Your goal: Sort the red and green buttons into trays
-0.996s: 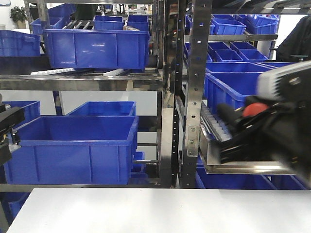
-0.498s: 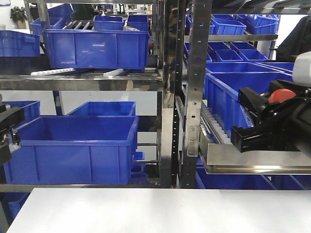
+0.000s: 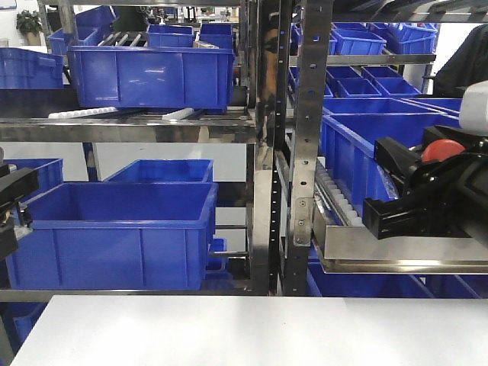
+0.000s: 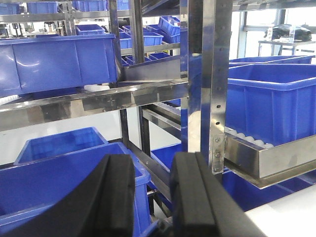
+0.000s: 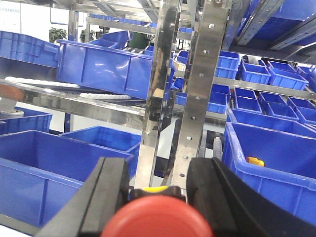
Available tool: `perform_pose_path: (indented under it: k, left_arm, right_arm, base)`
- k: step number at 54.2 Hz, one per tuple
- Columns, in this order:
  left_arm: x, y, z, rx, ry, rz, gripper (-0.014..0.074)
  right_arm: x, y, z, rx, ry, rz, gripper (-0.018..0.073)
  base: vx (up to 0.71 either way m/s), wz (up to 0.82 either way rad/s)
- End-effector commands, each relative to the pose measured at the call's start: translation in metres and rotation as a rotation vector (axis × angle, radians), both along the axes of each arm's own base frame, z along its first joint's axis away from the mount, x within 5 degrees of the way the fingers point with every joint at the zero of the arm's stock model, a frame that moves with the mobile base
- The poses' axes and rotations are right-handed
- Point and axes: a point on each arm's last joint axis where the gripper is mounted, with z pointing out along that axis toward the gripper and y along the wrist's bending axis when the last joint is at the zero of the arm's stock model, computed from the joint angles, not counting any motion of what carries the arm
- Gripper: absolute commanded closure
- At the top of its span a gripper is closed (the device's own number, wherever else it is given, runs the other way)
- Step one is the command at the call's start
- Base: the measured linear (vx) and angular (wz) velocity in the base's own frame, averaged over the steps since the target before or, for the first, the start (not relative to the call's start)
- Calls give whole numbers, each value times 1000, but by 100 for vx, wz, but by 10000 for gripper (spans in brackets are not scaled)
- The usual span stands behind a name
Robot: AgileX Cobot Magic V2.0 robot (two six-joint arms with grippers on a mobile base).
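Left jaws: I read them parted with a clear gap, nothing held, facing the blue crates (image 4: 49, 64). Right jaws: closed on the red button (image 5: 163, 219) — its cap sits between the fingers (image 5: 111, 192), held at far right above the white tabletop (image 3: 252, 332), before the steel rack (image 3: 301, 152).

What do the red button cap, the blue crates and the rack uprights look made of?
Red button cap: probably plastic, smooth, dull sheen. Blue crates: moulded plastic, soft highlights on ribbed walls. Rack uprights: polished metal, likely steel, mirror-like reflections.
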Motion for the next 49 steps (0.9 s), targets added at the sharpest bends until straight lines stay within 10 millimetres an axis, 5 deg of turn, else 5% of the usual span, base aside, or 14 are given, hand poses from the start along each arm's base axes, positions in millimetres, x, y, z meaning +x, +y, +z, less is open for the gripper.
perform_pose_path:
  k: [1, 49]
  left_arm:
    - [-5, -1, 18, -93, -44, -17, 596]
    - [-5, -1, 18, -93, -44, -17, 596]
  right_arm:
    - [-4, -5, 17, -6, -70, -13, 568]
    - [-4, -5, 17, -6, -70, -13, 568]
  base:
    - [0, 0]
    - [-5, 2]
